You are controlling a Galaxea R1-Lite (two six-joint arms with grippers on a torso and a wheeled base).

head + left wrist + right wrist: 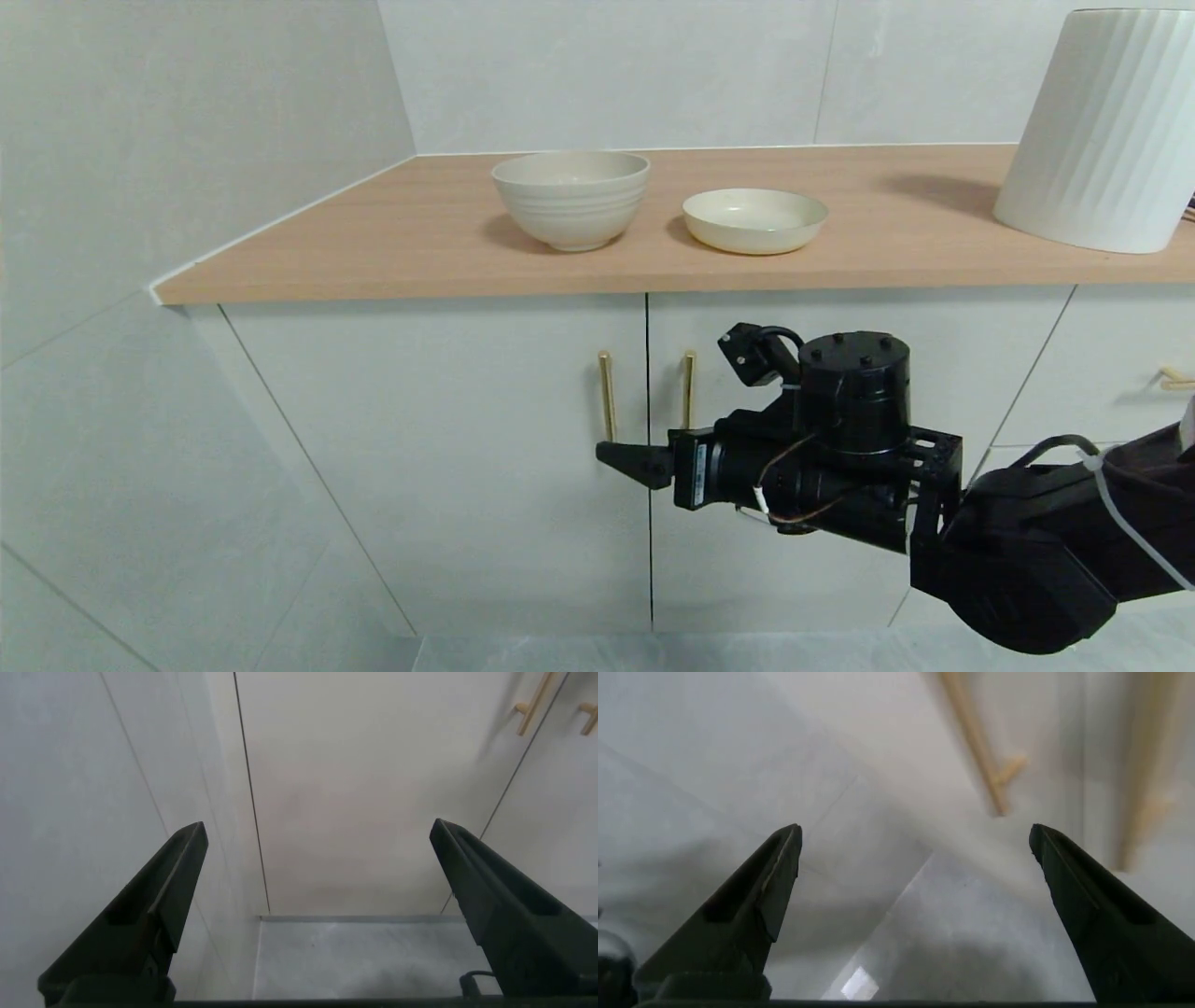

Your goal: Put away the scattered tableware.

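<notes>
Head view, upper middle of the frame: a ribbed cream bowl (570, 199) and a shallow dish (754, 220) stand apart on the wooden counter (373, 252), with a narrow gap between them. Both sit a little back from the counter's front edge. Bare wood runs from the bowl to the wall corner at upper left, and a broader bare stretch separates the dish from the ribbed white container (1106, 131) at upper right.

Below the counter, two brass handles (606, 395) flank the seam between the cabinet doors (448, 448). The right gripper (621, 459) is in the lower middle of the frame, level with the lower end of the left handle; contact with the door cannot be judged. In the right wrist view the right gripper (915, 840) is spread wide and holds nothing, facing the handles (976, 742).

The left gripper (318, 845) is also spread wide and empty, facing a door panel and the floor (355, 961).
</notes>
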